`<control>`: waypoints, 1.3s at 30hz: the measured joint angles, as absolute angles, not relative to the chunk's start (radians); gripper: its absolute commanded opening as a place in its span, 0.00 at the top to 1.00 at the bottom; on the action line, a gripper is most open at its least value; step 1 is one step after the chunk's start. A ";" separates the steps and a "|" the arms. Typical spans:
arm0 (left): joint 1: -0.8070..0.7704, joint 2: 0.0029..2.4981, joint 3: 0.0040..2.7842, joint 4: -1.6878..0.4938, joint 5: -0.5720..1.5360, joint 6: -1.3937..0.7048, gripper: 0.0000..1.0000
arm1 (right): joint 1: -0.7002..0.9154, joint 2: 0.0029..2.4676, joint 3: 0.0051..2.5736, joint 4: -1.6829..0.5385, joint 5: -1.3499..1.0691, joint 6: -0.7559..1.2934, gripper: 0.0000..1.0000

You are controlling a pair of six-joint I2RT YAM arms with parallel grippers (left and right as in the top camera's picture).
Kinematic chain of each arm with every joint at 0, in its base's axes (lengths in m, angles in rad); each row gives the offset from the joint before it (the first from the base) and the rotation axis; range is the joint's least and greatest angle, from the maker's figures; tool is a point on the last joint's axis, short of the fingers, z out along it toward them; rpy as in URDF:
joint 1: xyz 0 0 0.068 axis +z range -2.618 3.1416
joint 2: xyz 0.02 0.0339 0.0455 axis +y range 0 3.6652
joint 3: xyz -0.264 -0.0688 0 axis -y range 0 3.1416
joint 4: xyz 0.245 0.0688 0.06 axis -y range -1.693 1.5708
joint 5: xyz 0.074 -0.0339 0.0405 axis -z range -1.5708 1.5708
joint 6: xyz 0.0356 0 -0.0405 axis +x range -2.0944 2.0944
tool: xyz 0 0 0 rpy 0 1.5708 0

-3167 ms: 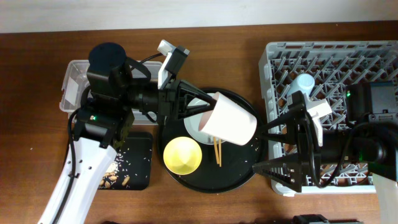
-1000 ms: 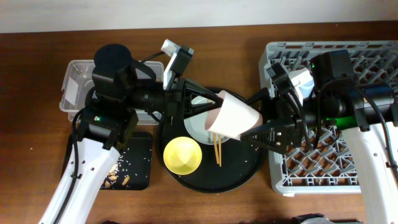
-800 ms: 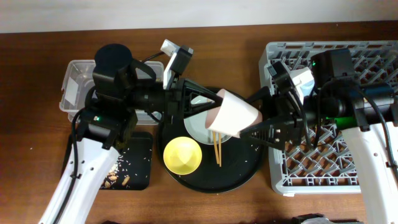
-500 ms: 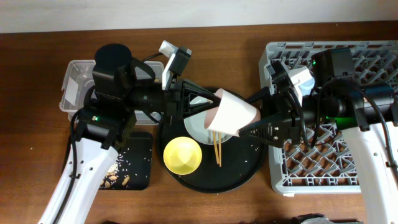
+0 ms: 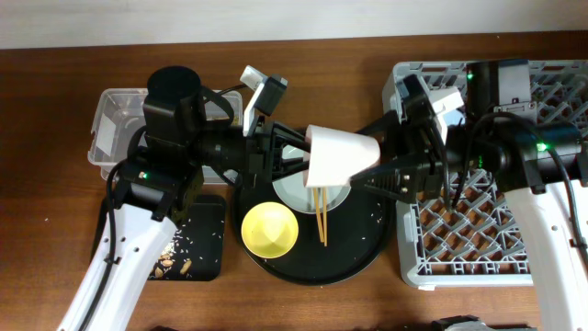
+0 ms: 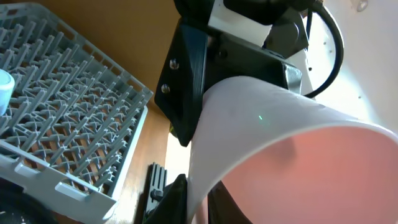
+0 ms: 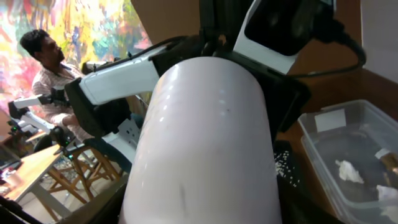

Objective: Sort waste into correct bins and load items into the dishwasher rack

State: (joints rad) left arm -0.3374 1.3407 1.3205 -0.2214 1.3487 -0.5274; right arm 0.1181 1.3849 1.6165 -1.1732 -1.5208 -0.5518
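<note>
While the pink cup (image 5: pixel 342 158), white outside and pink within, hangs on its side between both sets of fingers, the step in hand looks like a pass from arm to arm on the way to the rack.

Well behind the left fingers lie the clear plastic rectangular tub (image 5: pixel 106 152) and the shallow black rectangular tray (image 5: pixel 209 262). The left gripper (image 5: pixel 294 165) sits at the cup's mouth; whether its fingers pinch the rim or stand free of it I cannot tell. It should let go only once the other hold is sure, then back straight off toward the tub.

Beneath both sets of fingers, on the large round black tray (image 5: pixel 360 250), are the yellow bowl (image 5: pixel 268 230), the pale round plate (image 5: pixel 289 188) and the wooden chopsticks (image 5: pixel 320 221); the cup hangs clear above them.

The right gripper (image 5: pixel 366 165) straddles the cup's wall, its fingers looking clamped on it. Behind them stands the big grey lattice dishwasher rack (image 5: pixel 478 248), whose near wall is the edge to rise over. A light blue cup (image 6: pixel 4 87) takes one spot; most pegs are open.
</note>
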 measured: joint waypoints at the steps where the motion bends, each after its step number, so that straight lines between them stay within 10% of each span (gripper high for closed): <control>1: -0.337 1.341 1.320 -0.221 1.347 -0.529 0.80 | 0.118 1.385 1.617 -1.150 -1.520 -0.527 0.40; 16: -0.191 1.341 1.321 -0.274 1.198 -0.472 0.35 | 0.019 1.385 1.617 -1.152 -1.338 -0.284 0.41; 22: -0.136 1.341 1.320 -0.509 0.989 -0.466 0.01 | -0.077 1.385 1.616 -1.232 -0.991 -0.186 0.41; 39: -0.136 1.341 1.320 -0.666 0.708 -0.467 0.01 | -0.133 1.435 1.616 -1.340 -0.012 0.043 0.41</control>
